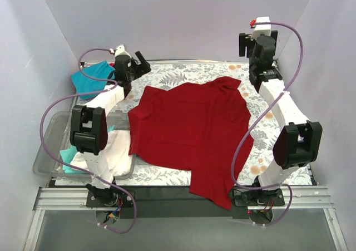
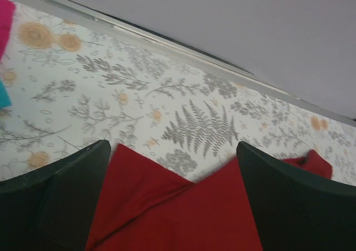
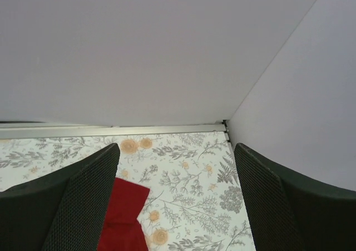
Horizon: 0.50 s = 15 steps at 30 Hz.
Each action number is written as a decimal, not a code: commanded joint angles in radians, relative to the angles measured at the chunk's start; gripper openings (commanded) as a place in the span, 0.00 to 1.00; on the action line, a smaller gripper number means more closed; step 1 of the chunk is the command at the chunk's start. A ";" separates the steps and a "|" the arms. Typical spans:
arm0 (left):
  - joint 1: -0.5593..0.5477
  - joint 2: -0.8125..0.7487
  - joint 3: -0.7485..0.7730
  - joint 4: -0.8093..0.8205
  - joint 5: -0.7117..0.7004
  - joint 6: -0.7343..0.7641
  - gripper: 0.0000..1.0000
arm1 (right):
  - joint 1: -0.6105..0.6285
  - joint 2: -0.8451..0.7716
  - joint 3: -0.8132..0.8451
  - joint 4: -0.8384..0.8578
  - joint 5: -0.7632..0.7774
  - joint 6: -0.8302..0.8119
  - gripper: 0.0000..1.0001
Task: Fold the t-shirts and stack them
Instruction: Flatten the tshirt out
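Note:
A large dark red t-shirt (image 1: 189, 126) lies spread across the floral table cover, a flap of it hanging over the near edge. My left gripper (image 1: 142, 63) hovers open over the shirt's far left corner. In the left wrist view the red cloth (image 2: 178, 206) lies below the wide-apart fingers (image 2: 61, 195) of the left gripper (image 2: 172, 178), and nothing is held. My right gripper (image 1: 257, 46) is raised at the far right corner, also open (image 3: 175, 190), with a red sleeve tip (image 3: 125, 206) below its left finger. A teal t-shirt (image 1: 92, 75) lies at the far left. A white t-shirt (image 1: 114, 153) drapes from the bin.
A clear plastic bin (image 1: 47, 145) stands at the near left, holding the white cloth and a bit of teal cloth (image 1: 69, 152). A magenta-pink cloth edge (image 2: 4, 17) shows at the left of the left wrist view. Grey walls close in the table's back and sides.

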 commanded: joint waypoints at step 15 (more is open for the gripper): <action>-0.442 -0.126 -0.330 0.178 -0.024 0.002 0.89 | 0.018 -0.147 -0.427 -0.157 -0.289 0.308 0.64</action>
